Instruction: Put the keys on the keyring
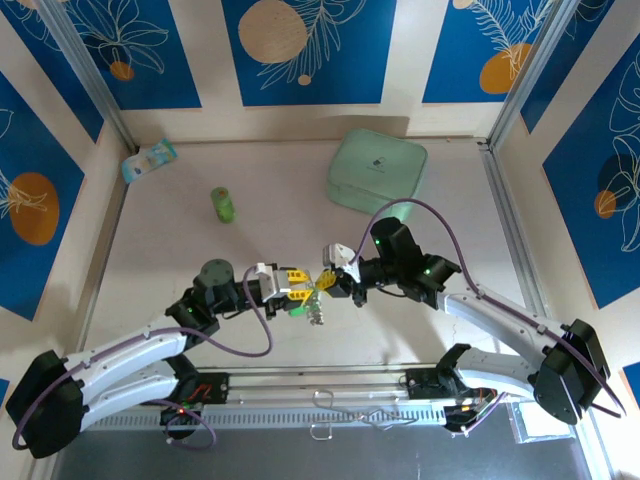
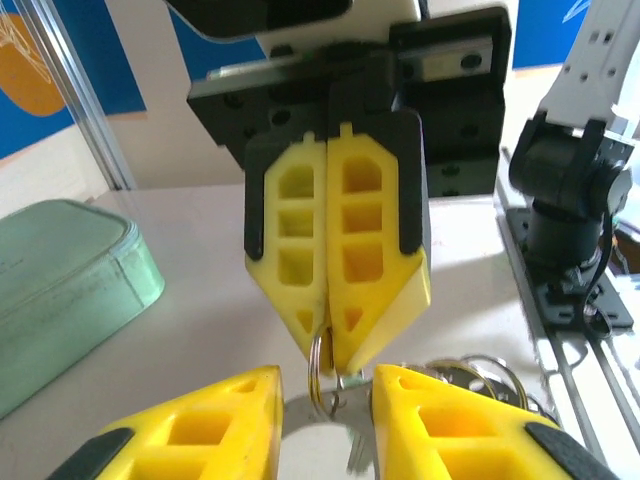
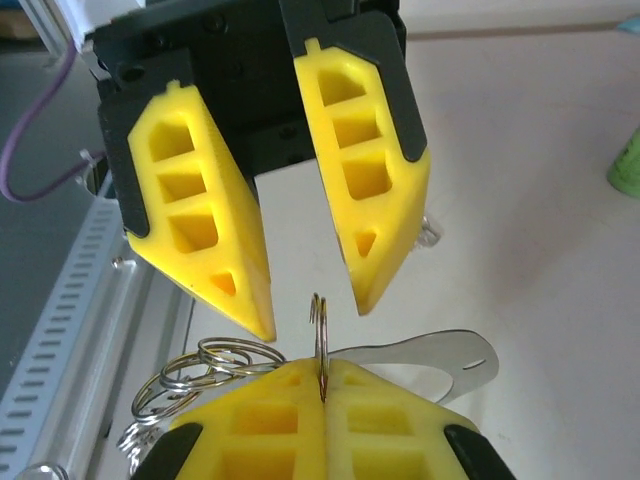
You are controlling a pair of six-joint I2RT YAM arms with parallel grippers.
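My right gripper is shut on the edge of a thin silver split ring, the keyring, which stands upright out of its closed fingers. A flat silvery metal tab and a loose bunch of further rings hang from it. My left gripper faces the right one tip to tip and is open, its fingers spread either side of the ring without touching it. Pale green and silver keys dangle below the two grippers, above the table.
A mint-green rounded case lies at the back right. An upright green cylinder stands back left of centre, and a small packet lies in the far left corner. The metal base rail runs along the near edge.
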